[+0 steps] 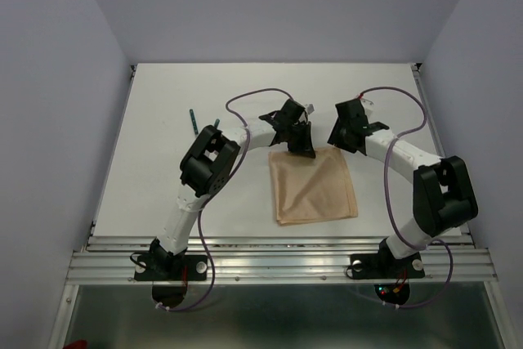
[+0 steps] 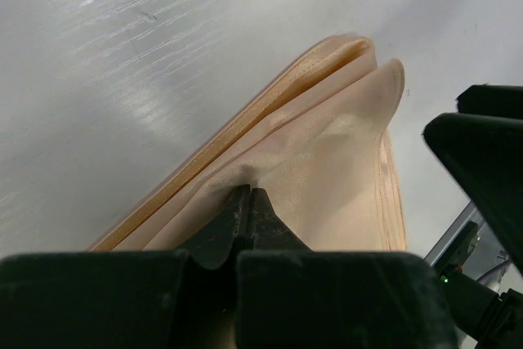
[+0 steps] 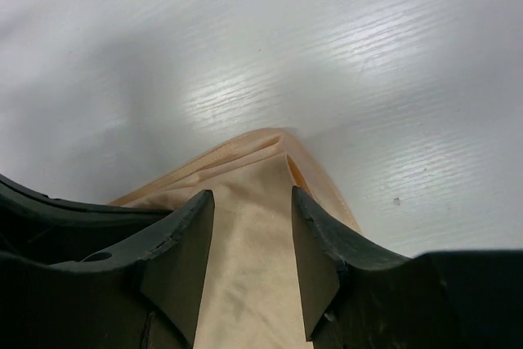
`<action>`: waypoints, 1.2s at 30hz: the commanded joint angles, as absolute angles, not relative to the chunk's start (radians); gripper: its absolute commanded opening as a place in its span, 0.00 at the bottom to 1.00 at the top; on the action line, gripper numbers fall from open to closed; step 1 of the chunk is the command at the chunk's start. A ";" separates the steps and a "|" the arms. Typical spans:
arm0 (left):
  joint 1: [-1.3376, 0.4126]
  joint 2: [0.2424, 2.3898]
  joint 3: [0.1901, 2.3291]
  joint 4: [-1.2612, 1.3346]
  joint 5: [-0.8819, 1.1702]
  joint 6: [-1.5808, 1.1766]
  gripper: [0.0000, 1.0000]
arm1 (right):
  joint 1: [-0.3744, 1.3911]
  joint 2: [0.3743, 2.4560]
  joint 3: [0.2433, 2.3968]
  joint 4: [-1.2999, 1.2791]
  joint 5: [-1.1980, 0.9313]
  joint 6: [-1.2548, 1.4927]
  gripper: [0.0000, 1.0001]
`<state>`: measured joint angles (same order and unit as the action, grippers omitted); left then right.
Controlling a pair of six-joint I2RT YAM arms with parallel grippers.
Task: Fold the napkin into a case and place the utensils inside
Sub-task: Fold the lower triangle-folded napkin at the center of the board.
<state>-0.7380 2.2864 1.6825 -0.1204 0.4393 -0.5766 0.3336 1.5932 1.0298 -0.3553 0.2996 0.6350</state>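
Presses on top edge of folded napkin [image 1: 315, 185], centre frame, with tight-closed left gripper [image 2: 249, 202]; poises right gripper [image 3: 252, 202], jaws apart and empty, over top right corner, with cloth running down-frame from both

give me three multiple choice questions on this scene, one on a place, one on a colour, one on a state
1. Where does the green-handled utensil lie?
A. on the napkin
B. on the table, left of the napkin
C. under the napkin

2. What colour is the napkin?
A. peach-tan
B. white
C. blue

3. How is the left gripper?
A. wide open
B. shut and pressed on the napkin's edge
C. shut on a fork

Answers:
1 B, it lies on bare table, apart from the cloth.
2 A, all three views show it peach-tan.
3 B, its fingers meet with the cloth under their tips.
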 commanded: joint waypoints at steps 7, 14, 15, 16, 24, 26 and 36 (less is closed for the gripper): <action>-0.744 2.195 1.693 -0.126 0.463 -0.554 0.00 | 0.282 1.525 1.009 -0.380 0.380 0.585 0.47; -0.746 2.237 1.758 -0.138 0.454 -0.571 0.00 | 0.282 1.546 1.009 -0.379 0.281 0.520 0.41; -0.746 2.241 1.764 -0.143 0.451 -0.569 0.00 | 0.282 1.549 1.011 -0.377 0.270 0.511 0.42; -0.744 2.246 1.776 -0.150 0.445 -0.569 0.00 | 0.282 1.557 1.012 -0.376 0.262 0.497 0.45; -0.742 2.284 1.824 -0.164 0.453 -0.572 0.00 | 0.273 1.578 1.026 -0.370 0.215 0.434 0.52; -0.742 2.308 1.850 -0.187 0.445 -0.566 0.00 | 0.273 1.586 1.029 -0.368 0.206 0.426 0.52; -0.738 2.385 1.916 -0.229 0.407 -0.548 0.00 | 0.273 1.632 1.043 -0.354 0.179 0.382 0.59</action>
<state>-0.7395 2.3631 1.8454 -0.2016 0.4217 -0.5728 0.2806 1.6272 1.0122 -0.3817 0.1974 0.4187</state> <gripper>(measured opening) 0.025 0.584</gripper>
